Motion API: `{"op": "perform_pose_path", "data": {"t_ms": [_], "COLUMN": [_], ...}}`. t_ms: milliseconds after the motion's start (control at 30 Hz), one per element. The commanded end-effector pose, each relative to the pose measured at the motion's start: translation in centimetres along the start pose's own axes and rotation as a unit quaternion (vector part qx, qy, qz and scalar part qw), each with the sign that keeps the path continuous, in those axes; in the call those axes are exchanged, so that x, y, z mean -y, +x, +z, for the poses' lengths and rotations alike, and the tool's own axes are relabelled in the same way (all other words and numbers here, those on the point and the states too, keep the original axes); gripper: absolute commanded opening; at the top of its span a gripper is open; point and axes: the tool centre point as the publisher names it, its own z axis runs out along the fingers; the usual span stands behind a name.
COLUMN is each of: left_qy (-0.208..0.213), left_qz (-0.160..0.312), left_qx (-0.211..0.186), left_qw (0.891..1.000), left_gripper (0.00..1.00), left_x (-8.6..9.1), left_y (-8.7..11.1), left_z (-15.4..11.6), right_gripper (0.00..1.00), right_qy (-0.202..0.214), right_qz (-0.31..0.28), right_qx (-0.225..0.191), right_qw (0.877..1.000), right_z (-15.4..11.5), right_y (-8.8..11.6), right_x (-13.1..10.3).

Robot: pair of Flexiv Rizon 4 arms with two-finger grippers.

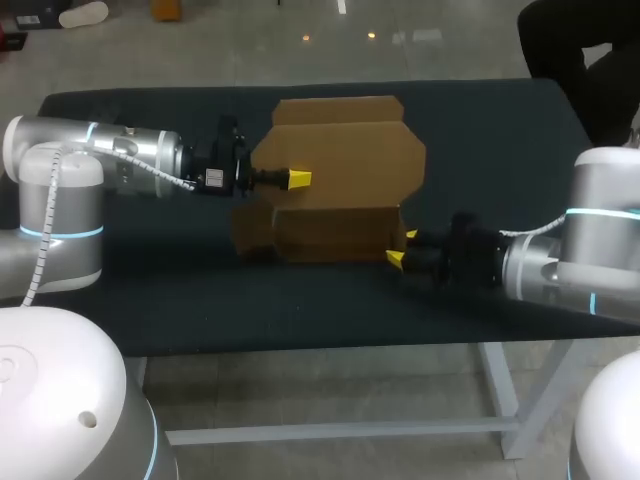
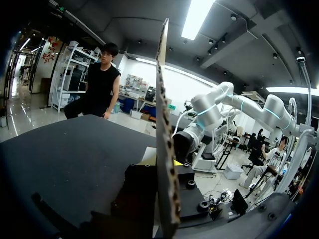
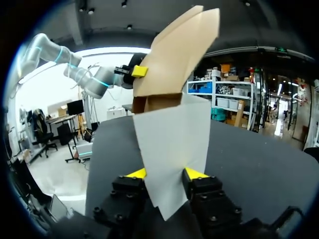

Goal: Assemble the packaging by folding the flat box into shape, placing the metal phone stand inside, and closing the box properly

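Two arms meet at one cardboard box (image 1: pixel 335 170) in the head view; it lies partly folded at the middle of the dark table (image 1: pixel 150 270), with a broad panel and flaps on the far side and a low folded section on the near side; the left gripper (image 1: pixel 298 180) comes in from the left and shows one yellow tip on top of the broad panel near its left edge; the right gripper (image 1: pixel 402 247) sits at the near right corner of the box, one yellow tip just far of the corner and one just near of it.

From the left wrist, the box (image 2: pixel 164 124) shows as a thin cardboard edge rising straight ahead; the left gripper (image 2: pixel 162 159) is pinched on this panel, a yellow tip on each side of it; the right arm (image 2: pixel 209 109) stands beyond.

From the right wrist, a pale flap (image 3: pixel 172 149) fills the gap between the fingers of the right gripper (image 3: pixel 165 174); the left yellow tip is at its left edge, the right one in front of its face; brown panels of the box (image 3: pixel 174 50) rise ahead, and the left gripper (image 3: pixel 139 71) grips one at its left edge.
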Motion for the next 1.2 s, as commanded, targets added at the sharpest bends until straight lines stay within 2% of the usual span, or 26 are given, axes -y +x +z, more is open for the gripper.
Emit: {"op": "perform_pose_path", "data": {"t_ms": [33,267,600,1200], "left_qy": [0.0,0.0,0.0,0.0], "left_qz": [0.0,0.0,0.0,0.0], "left_qx": [-0.001,-0.001,-0.001,-0.001], "left_qw": [1.0,1.0,1.0,1.0], "left_gripper": [0.0,0.0,0.0,0.0], "left_x": [-0.2,-0.2,-0.2,-0.2], "left_y": [-0.2,-0.2,-0.2,-0.2], "left_z": [0.3,0.3,0.3,0.3], "right_gripper": [0.44,0.44,0.44,0.44], "right_qy": [-0.001,0.0,0.003,0.025], "right_qz": [0.008,0.021,0.026,0.016], "right_qx": [0.016,0.011,0.004,0.005], "right_qw": [1.0,1.0,1.0,1.0], "right_z": [-0.3,0.0,0.5,-3.5], "right_y": [1.2,2.3,3.4,5.6], "right_x": [0.6,1.5,1.5,1.7]}}
